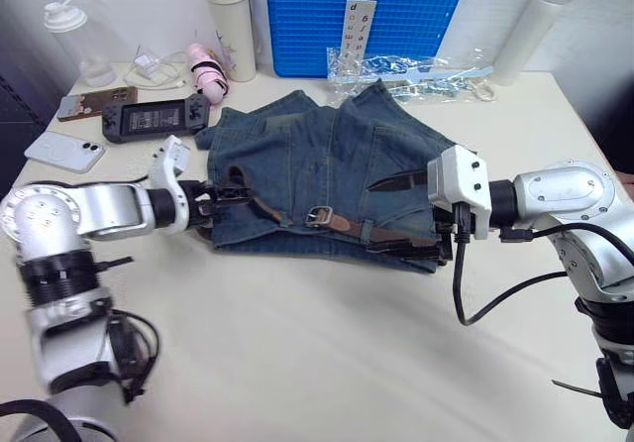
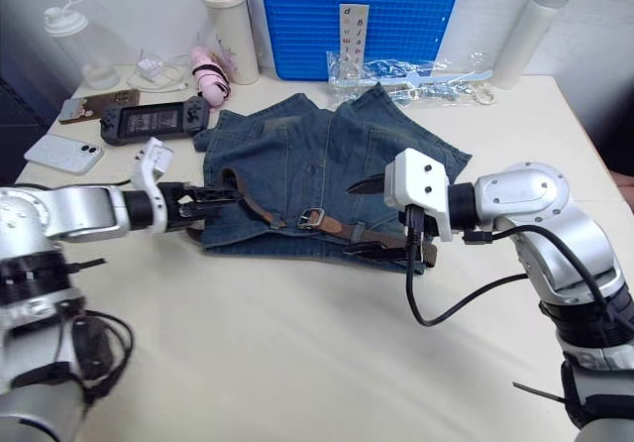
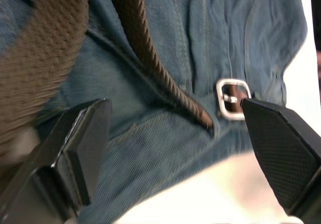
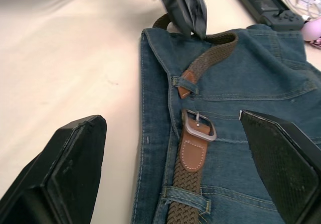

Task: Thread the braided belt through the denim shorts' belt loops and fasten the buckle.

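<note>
The denim shorts (image 1: 327, 155) lie flat mid-table, waistband toward me. The braided belt (image 4: 188, 176) runs along that waistband under a belt loop (image 4: 186, 196). Its silver buckle (image 4: 199, 126) lies unfastened near the middle. The reddish leather tip (image 4: 187, 77) pokes into another belt loop (image 4: 183, 84), and the strap curves round the shorts' left end (image 3: 145, 48). My left gripper (image 1: 223, 196) is open at that left end, over the strap's bend. At the right part of the waistband my right gripper (image 1: 396, 214) is open, one finger on each side of the band, pointing at the buckle (image 1: 319, 216).
Behind the shorts stand a blue basket (image 1: 367, 16), a tumbler (image 1: 230, 24), a white bottle (image 1: 530, 26) and a plastic bag with chain (image 1: 416, 70). At the back left lie a handheld console (image 1: 156, 118) and two phones (image 1: 65, 150). Bare table (image 1: 317, 343) stretches in front.
</note>
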